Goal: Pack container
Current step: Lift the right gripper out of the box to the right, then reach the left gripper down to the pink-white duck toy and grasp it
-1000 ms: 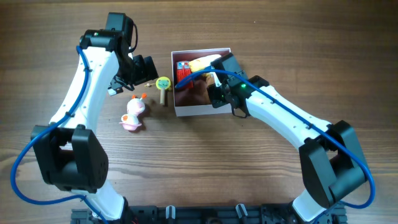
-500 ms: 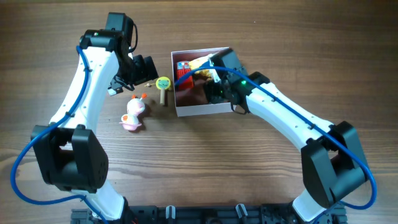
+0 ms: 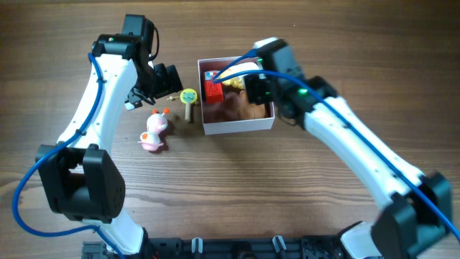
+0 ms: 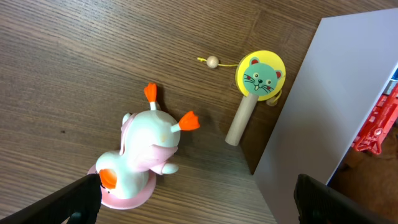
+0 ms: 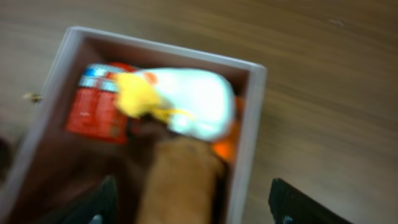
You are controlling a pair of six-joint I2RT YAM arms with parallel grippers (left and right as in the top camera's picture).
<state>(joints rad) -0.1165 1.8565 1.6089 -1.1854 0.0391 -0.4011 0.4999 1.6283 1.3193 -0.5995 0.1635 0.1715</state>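
Brown wood-grain planks make up the surface (image 3: 237,194), which fills every view. The two white and black arms reach in from the bottom of the overhead frame, and the right one covers the upper right corner of the container (image 3: 237,128). This square, shallow box with thin white walls and a dusty pink inside sits just above frame centre.

The right hand (image 3: 256,92) hangs over the box with its fingers spread wide and nothing between them. Its wrist view is blurred. It shows a flat red toy (image 5: 96,112), a smooth white and yellow toy (image 5: 186,102) and a brown lump (image 5: 180,180) of unclear shape, all packed close inside.

The left hand (image 3: 171,80) is at upper left, fully open and empty. Only its dark fingertips show, at the bottom corners of the left wrist view.

A glossy pink and white duck toy (image 4: 146,155) with orange feet lies on its side left of the box. A wooden rattle (image 4: 258,78) with a yellow disc and a green cat face lies just beside the box's wall. A small wooden bead (image 4: 212,61) on a yellow string trails from the rattle.
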